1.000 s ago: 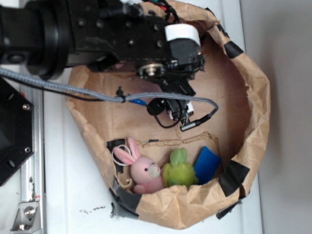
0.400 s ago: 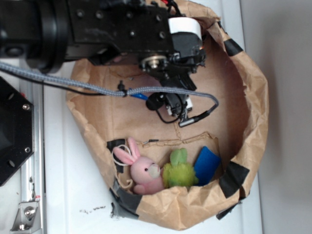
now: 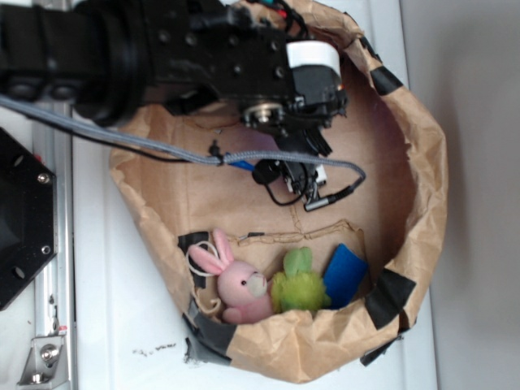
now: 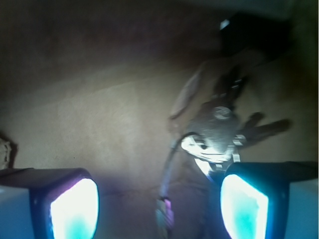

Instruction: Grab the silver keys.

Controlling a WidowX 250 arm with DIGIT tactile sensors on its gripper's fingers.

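Note:
In the wrist view the silver keys (image 4: pixel 215 133) lie as a shiny bunch on the brown paper floor, just ahead of my right fingertip (image 4: pixel 244 206). A thin cord with a small purplish tag (image 4: pixel 166 214) trails from them into the gap between my fingers. My gripper (image 4: pixel 159 209) is open, with only that cord and tag between its glowing pads. In the exterior view the gripper (image 3: pixel 299 180) hangs low inside the paper bag (image 3: pixel 422 162), and the arm hides the keys.
A pink bunny (image 3: pixel 240 284), a green plush toy (image 3: pixel 299 286) and a flat blue piece (image 3: pixel 345 274) lie along the bag's near wall. A grey braided cable (image 3: pixel 162 146) crosses the bag. A black mount (image 3: pixel 20 219) stands at the left.
The arm and gripper have shifted slightly to the right over the bag floor. The toys have not moved.

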